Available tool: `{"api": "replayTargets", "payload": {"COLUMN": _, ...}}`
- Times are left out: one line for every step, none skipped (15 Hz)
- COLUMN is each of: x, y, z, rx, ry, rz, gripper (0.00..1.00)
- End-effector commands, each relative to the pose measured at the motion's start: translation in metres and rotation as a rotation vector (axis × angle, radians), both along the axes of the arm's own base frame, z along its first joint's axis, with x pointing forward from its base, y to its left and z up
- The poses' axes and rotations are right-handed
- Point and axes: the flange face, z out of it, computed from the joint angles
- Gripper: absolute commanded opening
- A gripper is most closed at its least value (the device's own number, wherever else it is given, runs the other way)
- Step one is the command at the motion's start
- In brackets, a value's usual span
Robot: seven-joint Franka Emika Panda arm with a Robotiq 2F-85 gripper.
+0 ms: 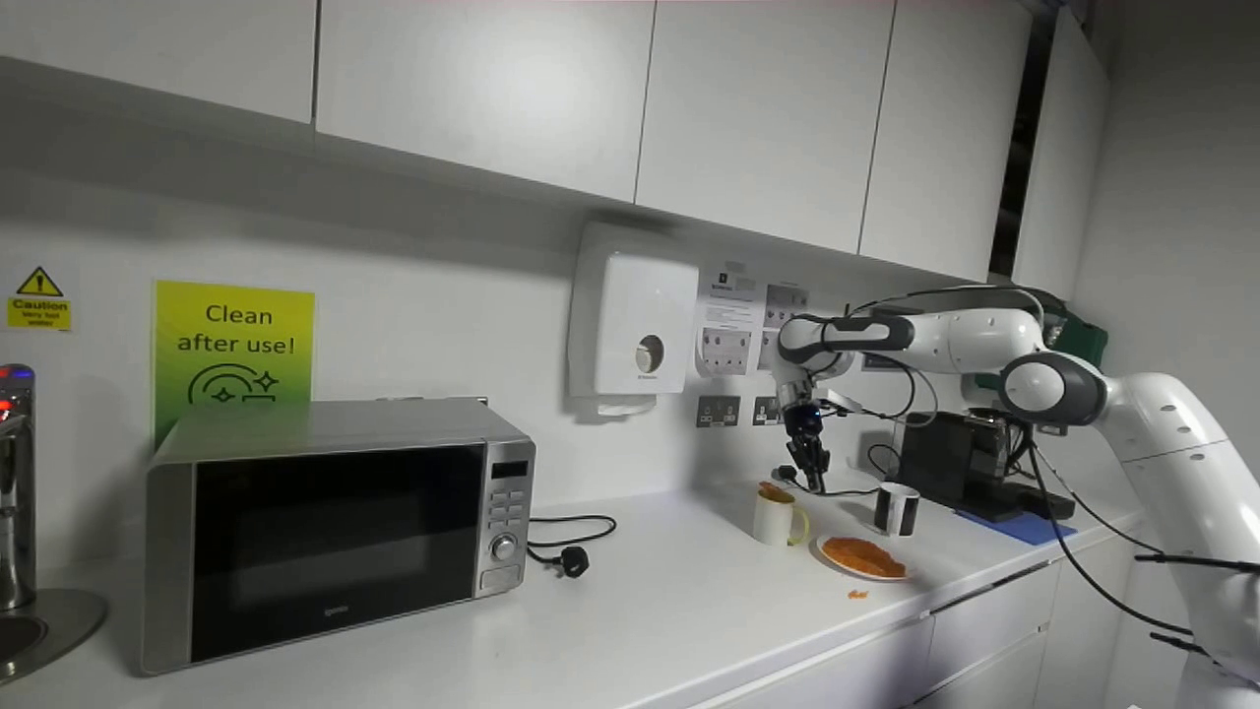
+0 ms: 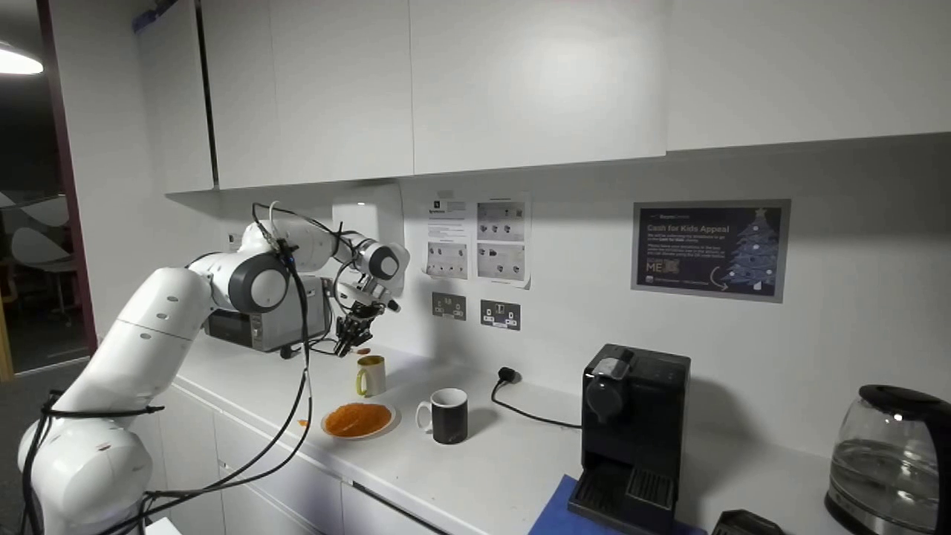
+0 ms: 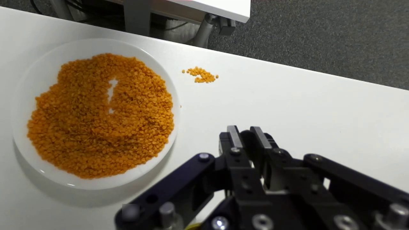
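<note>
Spoon (image 2: 363, 351) in downturned hand (image 3: 246, 131)

On the white plate (image 3: 35, 75), orange lentils (image 3: 96, 127); near it, a yellow-handled white mug (image 1: 772, 520), a black-and-white mug (image 2: 449, 417), black claw (image 3: 244, 129).

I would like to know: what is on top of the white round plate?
On the white round plate lies a heap of small orange lentil-like grains. Bare plate shows around it and through one narrow, broken gap; anything under the grains is covered.
</note>
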Motion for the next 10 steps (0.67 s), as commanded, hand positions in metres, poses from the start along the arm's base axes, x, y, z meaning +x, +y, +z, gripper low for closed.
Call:
{"api": "replayTargets", "payload": {"x": 0.003, "y": -0.009, "z": 0.008, "rx": 0.053, "ry": 0.036, "rz": 0.005, "gripper": 0.03}}
{"api": "replayTargets", "payload": {"x": 0.003, "y": -0.01, "z": 0.008, "rx": 0.059, "ry": 0.039, "rz": 0.002, "gripper": 0.03}}
{"api": "replayTargets", "payload": {"x": 0.002, "y": -0.011, "z": 0.007, "rx": 0.068, "ry": 0.047, "rz": 0.001, "gripper": 0.03}}
{"api": "replayTargets", "payload": {"x": 0.002, "y": -0.012, "z": 0.007, "rx": 0.074, "ry": 0.054, "rz": 0.0, "gripper": 0.03}}
{"api": "replayTargets", "payload": {"x": 0.001, "y": -0.014, "z": 0.006, "rx": 0.082, "ry": 0.065, "rz": 0.002, "gripper": 0.03}}
{"api": "replayTargets", "payload": {"x": 0.0, "y": -0.015, "z": 0.005, "rx": 0.087, "ry": 0.072, "rz": 0.002, "gripper": 0.03}}
{"api": "replayTargets", "payload": {"x": 0.0, "y": -0.017, "z": 0.005, "rx": 0.095, "ry": 0.079, "rz": 0.003, "gripper": 0.03}}
{"api": "replayTargets", "payload": {"x": -0.001, "y": -0.018, "z": 0.004, "rx": 0.1, "ry": 0.084, "rz": 0.004, "gripper": 0.03}}
{"api": "replayTargets", "payload": {"x": -0.001, "y": -0.02, "z": 0.003, "rx": 0.106, "ry": 0.088, "rz": 0.005, "gripper": 0.03}}
{"api": "replayTargets", "payload": {"x": -0.001, "y": -0.021, "z": 0.002, "rx": 0.111, "ry": 0.093, "rz": 0.005, "gripper": 0.03}}
